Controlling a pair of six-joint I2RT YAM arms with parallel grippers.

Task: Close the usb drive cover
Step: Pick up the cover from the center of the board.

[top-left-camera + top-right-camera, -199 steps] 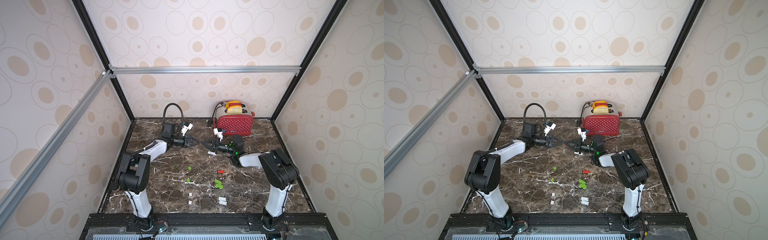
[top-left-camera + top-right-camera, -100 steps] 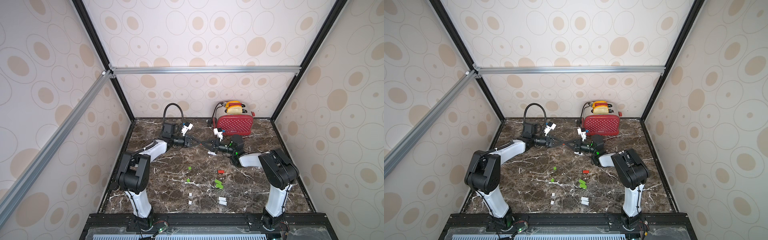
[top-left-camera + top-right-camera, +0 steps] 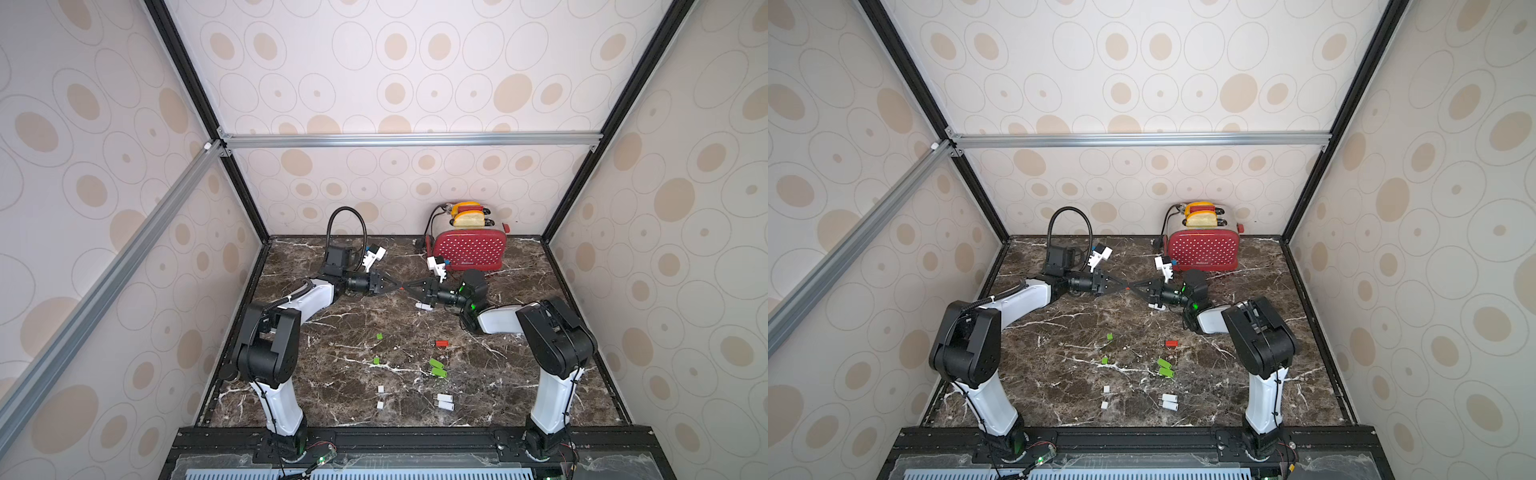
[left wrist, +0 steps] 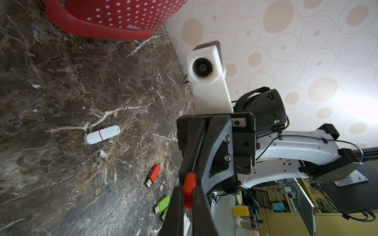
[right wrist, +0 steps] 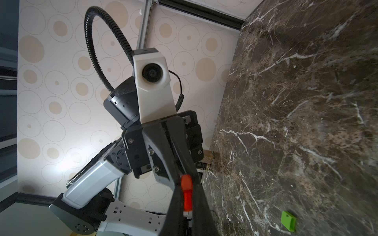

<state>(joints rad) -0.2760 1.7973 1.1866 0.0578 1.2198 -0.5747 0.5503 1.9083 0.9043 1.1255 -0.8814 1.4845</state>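
Operator: Grippers first. How do they stand?
Robot: My left gripper [image 4: 187, 197] and my right gripper [image 5: 187, 201] meet tip to tip above the back of the tabletop [image 3: 332, 374]. Both are clamped tight on the red usb drive [image 4: 189, 180], one at each end.
Operator: Is its cover on?
Robot: I cannot tell. My fingers hide most of it, and only a short red stretch shows between them.
Operator: What lies close by?
Robot: A white usb drive [image 4: 102, 134] with a red band lies flat and closed on the tabletop near my right gripper. The red toaster [image 3: 469, 251] stands by the back wall.
Operator: And nearer the front?
Robot: An uncapped red drive [image 3: 441, 343], two green drives [image 3: 435, 363] side by side and two white drives [image 3: 444, 397]. To their left are two green caps [image 3: 379, 336] and two white caps [image 3: 380, 389].
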